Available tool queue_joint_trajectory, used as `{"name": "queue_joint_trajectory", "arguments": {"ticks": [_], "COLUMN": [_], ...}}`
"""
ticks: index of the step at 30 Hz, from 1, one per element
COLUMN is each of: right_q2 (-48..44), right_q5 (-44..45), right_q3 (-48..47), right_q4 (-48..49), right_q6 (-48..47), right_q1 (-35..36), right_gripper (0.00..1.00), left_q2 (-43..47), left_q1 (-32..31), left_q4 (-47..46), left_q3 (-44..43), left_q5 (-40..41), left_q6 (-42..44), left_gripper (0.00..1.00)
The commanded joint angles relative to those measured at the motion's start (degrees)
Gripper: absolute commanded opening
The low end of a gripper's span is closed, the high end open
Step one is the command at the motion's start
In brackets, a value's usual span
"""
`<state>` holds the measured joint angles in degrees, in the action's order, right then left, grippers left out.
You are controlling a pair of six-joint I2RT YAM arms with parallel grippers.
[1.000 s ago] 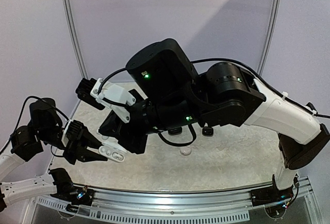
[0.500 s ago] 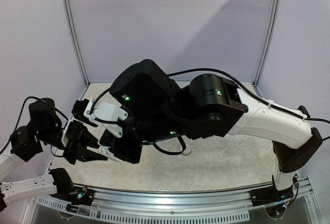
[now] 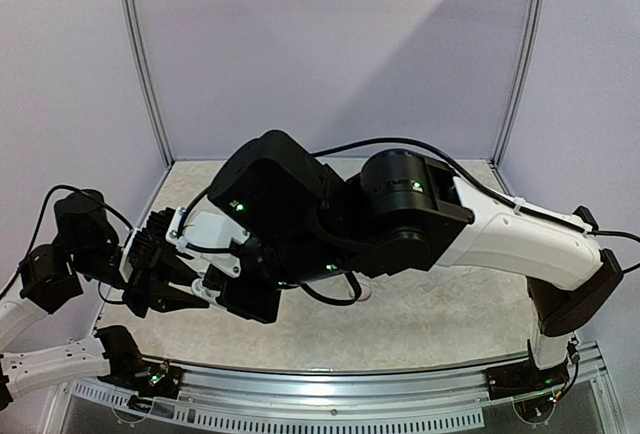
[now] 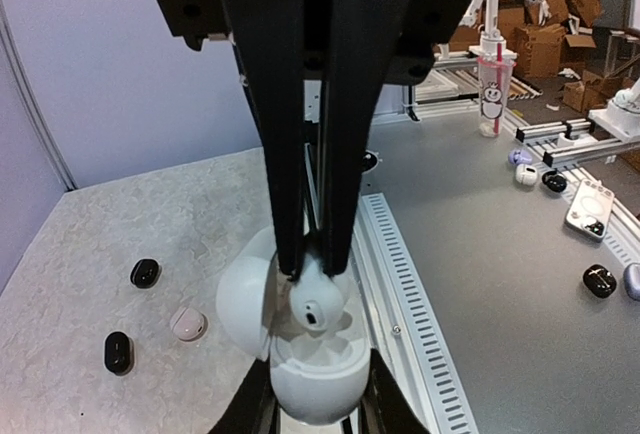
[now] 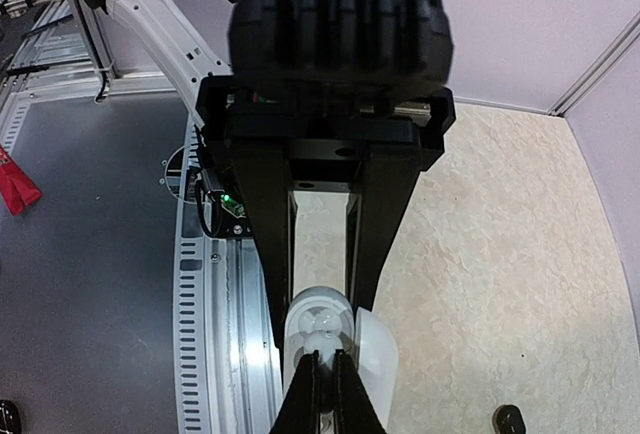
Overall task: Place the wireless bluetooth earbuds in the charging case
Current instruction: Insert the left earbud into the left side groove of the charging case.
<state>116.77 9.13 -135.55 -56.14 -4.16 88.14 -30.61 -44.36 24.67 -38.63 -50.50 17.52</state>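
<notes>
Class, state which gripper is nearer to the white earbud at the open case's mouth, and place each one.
Right. The right gripper pinches the white earbud from above; the left gripper sits below it, clamped around the charging case.

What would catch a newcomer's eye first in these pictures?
The open white charging case, gripped by the left tool near the table's front-left corner. The shut right tool points down into it, pinching a white earbud at its cup. Closed earbud cases lie on the table beyond.
</notes>
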Motion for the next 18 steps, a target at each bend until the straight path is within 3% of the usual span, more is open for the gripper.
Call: {"name": "queue_joint_trajectory", "arguments": {"ticks": [1, 18], "right_q2": [1.9, 3.2], "right_q5": [0.8, 1.9], "right_q3": [-0.9, -0.9], "right_q4": [-0.7, -1.2], "right_q6": [-1.8, -6.5], "right_q1": [0.6, 0.5], "right_gripper": [0.00, 0.03], "left_q2": [-0.1, -0.5], "left_q1": [-0.8, -0.8], "left_q4": [-2.3, -3.0], "left_q3": [-0.3, -0.7], "left_q5": [-0.2, -1.9], "left_q6": [-1.7, -3.8], "left_gripper": [0.00, 0.00]}}
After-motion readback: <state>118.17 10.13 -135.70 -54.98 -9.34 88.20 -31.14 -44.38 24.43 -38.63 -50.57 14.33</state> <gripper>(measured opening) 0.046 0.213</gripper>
